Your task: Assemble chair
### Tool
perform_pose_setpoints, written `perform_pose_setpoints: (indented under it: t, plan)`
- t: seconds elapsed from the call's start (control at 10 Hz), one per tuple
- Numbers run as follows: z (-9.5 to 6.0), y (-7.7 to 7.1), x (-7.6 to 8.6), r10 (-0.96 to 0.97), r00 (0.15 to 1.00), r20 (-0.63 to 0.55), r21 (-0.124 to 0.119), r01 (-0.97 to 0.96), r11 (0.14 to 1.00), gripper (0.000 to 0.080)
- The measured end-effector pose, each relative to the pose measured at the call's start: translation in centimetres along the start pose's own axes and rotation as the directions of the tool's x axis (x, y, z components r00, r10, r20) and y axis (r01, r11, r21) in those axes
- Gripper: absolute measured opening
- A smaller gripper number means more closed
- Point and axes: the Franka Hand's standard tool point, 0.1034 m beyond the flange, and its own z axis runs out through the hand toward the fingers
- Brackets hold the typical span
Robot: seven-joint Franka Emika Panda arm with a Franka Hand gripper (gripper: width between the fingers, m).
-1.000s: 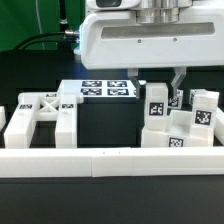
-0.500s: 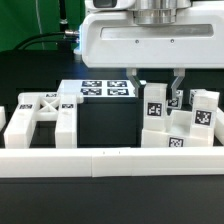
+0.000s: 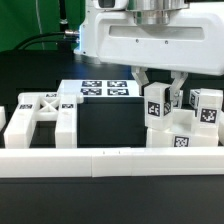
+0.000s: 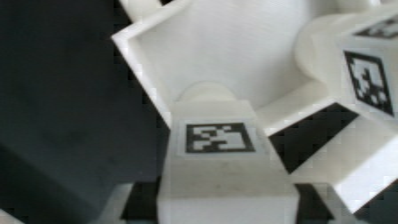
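Note:
In the exterior view my gripper [image 3: 160,93] hangs over the cluster of white chair parts [image 3: 185,135] at the right. It is shut on a short white post [image 3: 155,106] with a square tag on its face. In the wrist view this post [image 4: 219,135] fills the gap between the two dark fingers [image 4: 139,205] of my gripper [image 4: 226,208], and its tag faces the camera. Beyond the post lies a flat white slab [image 4: 214,50]. Another tagged post [image 3: 207,108] stands just to the exterior view's right.
A white chair frame [image 3: 40,115] lies at the exterior view's left. The marker board [image 3: 105,90] sits at the back middle. A long low white rail [image 3: 110,160] runs across the front. A second tagged block [image 4: 365,70] shows beside the held post in the wrist view.
The gripper has turned with the post held in it. The frame at the left and the marker board have not moved.

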Motion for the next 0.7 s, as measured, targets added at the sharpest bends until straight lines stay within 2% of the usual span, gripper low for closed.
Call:
perform_pose_setpoints:
  t: [0.2,0.3,0.5,0.6,0.7]
  plan:
    - [0.1,-0.1,-0.2,0.153,0.988,0.003,0.003,-0.153,0.988,0.0287]
    - [0.1,-0.3,-0.5,0.323,0.946,0.010,0.006,-0.323,0.946,0.0287]
    - [0.2,-0.3,-0.5,0.546,0.837,0.031,0.011,-0.547,0.837,0.0287]
    - [0.2,-0.6,-0.9,0.686,0.726,0.039,-0.002,-0.687,0.727,0.0287]
    - [0.2,-0.7,-1.0,0.732,0.680,0.041,-0.012,-0.732,0.681,0.0287]
